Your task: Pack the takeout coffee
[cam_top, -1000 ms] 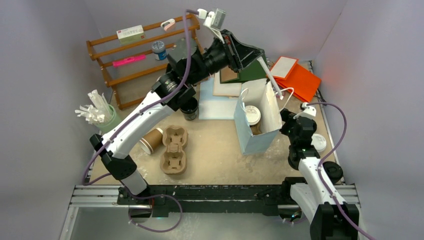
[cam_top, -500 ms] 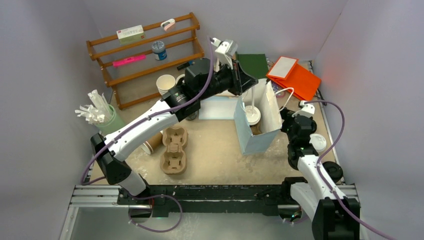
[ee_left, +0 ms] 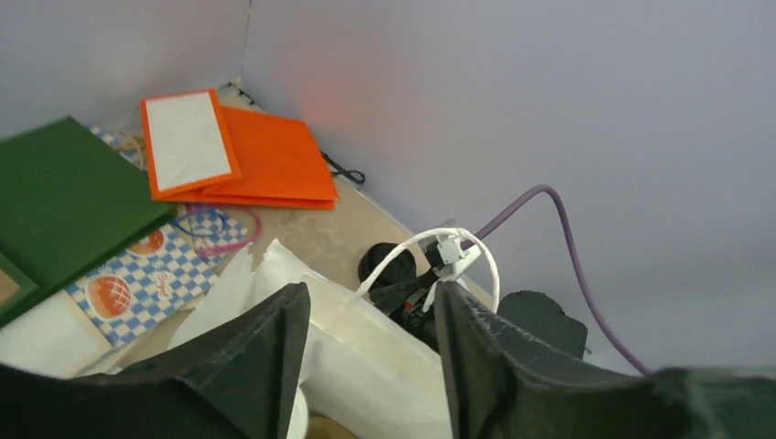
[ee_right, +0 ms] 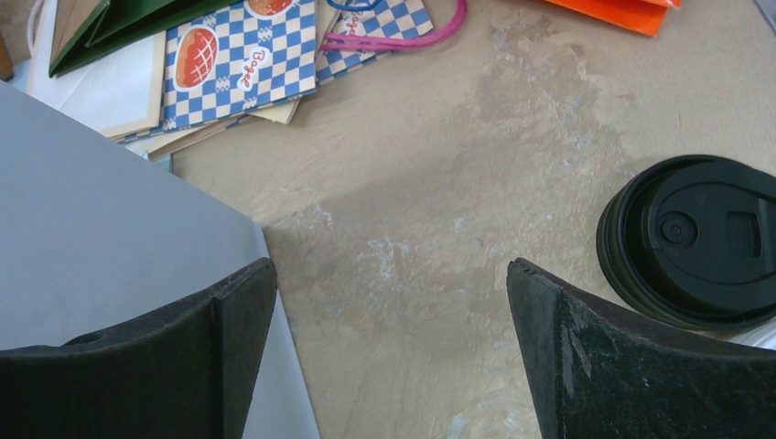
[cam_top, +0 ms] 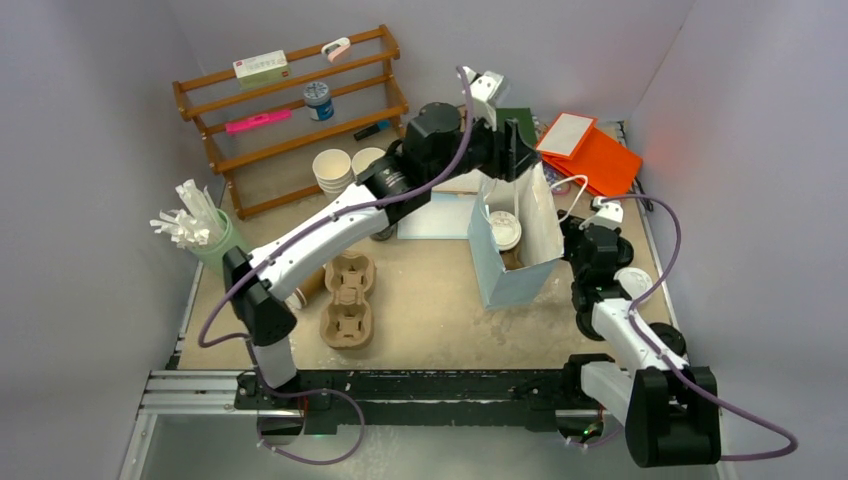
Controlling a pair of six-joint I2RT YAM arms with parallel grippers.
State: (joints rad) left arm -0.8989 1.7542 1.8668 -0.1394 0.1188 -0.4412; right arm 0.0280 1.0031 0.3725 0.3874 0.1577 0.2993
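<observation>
The takeout coffee [cam_top: 504, 230], a small white cup with a round white lid, stands inside the open white paper bag [cam_top: 520, 268] at the table's middle right. My left gripper [cam_top: 516, 160] hangs over the bag's far top edge. In the left wrist view its jaws [ee_left: 371, 297] are parted, with the bag's white wall [ee_left: 366, 357] and handle loop [ee_left: 430, 240] between them and nothing gripped. My right gripper [cam_top: 580, 240] sits low beside the bag's right wall. In the right wrist view it [ee_right: 392, 270] is wide open over bare table, with the bag wall [ee_right: 91, 238] at its left.
A wooden rack [cam_top: 290, 110] lines the back left, with stacked white cups [cam_top: 333, 170] in front of it. A green cup of straws [cam_top: 205, 230], a lying brown cup [cam_top: 303, 280] and cardboard carriers [cam_top: 348, 297] are at the left. Orange bags [cam_top: 595, 155], a white lid [cam_top: 636, 284] and black lids [ee_right: 700, 242] are at the right.
The left arm swung down and frontward from high at the back to the bag's far rim, and its jaws parted. The right arm barely moved.
</observation>
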